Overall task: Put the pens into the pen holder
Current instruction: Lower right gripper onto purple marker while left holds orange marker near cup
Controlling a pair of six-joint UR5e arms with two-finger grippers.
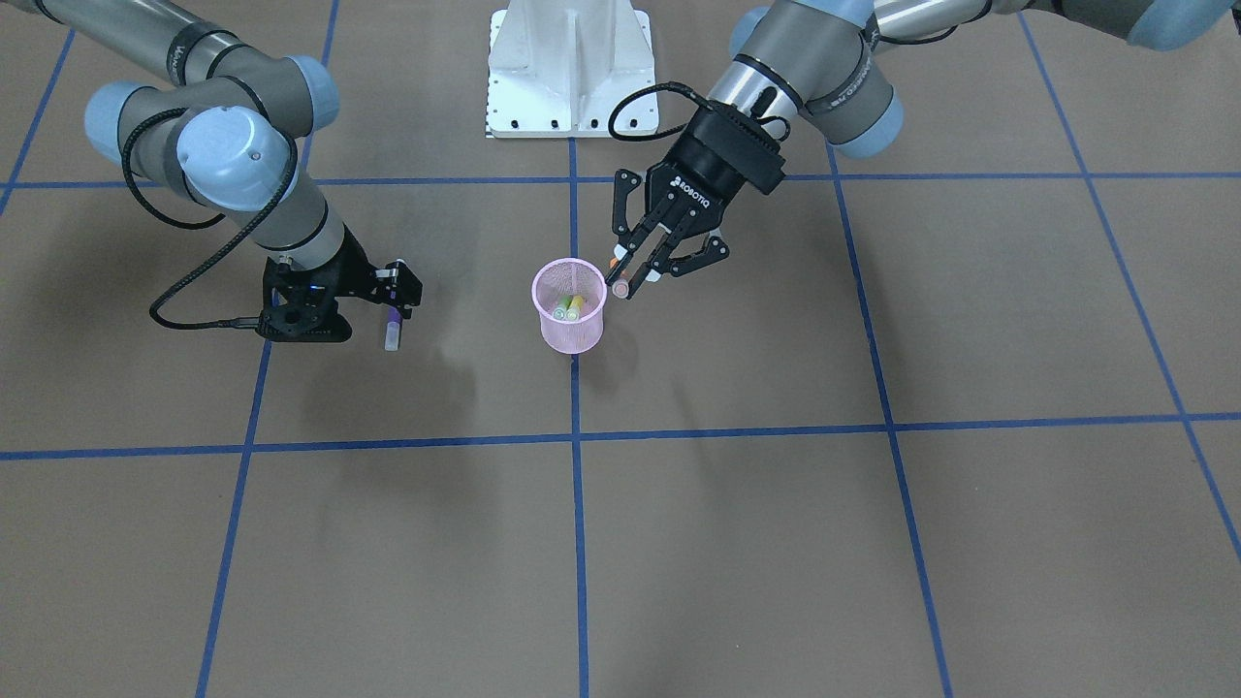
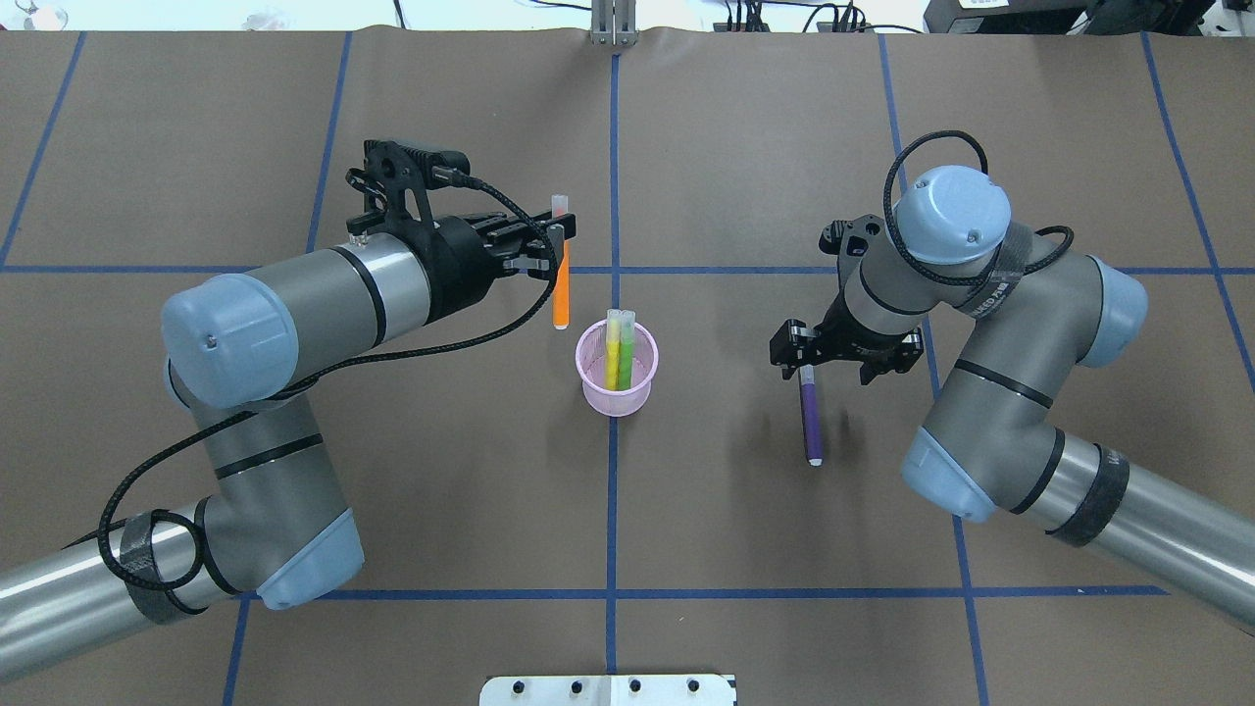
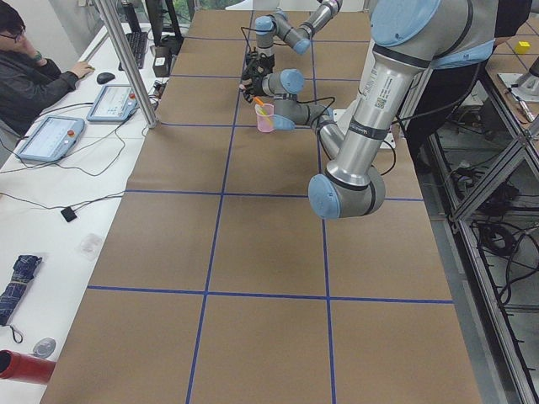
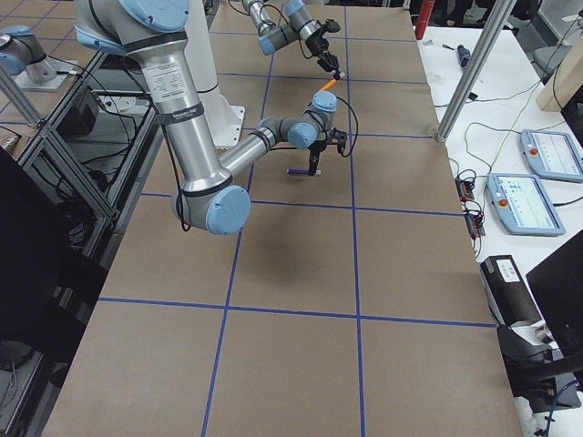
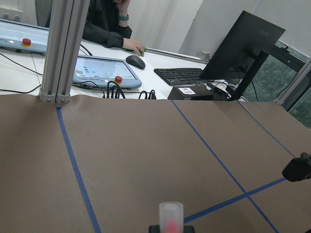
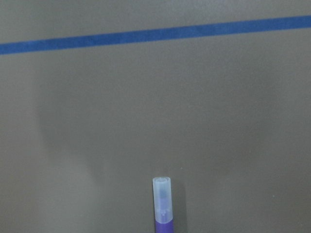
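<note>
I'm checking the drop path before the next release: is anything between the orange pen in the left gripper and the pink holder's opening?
Nothing visible blocks it. The orange pen, held by the left gripper, hangs just beside the pen holder. Two pens already stand inside, filling part of the opening.

The small round wire-mesh pen holder (image 2: 616,378) is pale pink. Inside it stand a bright green pen (image 2: 626,348) and a yellow one (image 2: 612,353), both with pale translucent caps. The short thick orange pen (image 2: 561,284) and the purple pen (image 2: 811,420) have the same clear caps. The table (image 2: 392,412) is brown, crossed by a grid of blue tape lines (image 2: 612,510).
</note>
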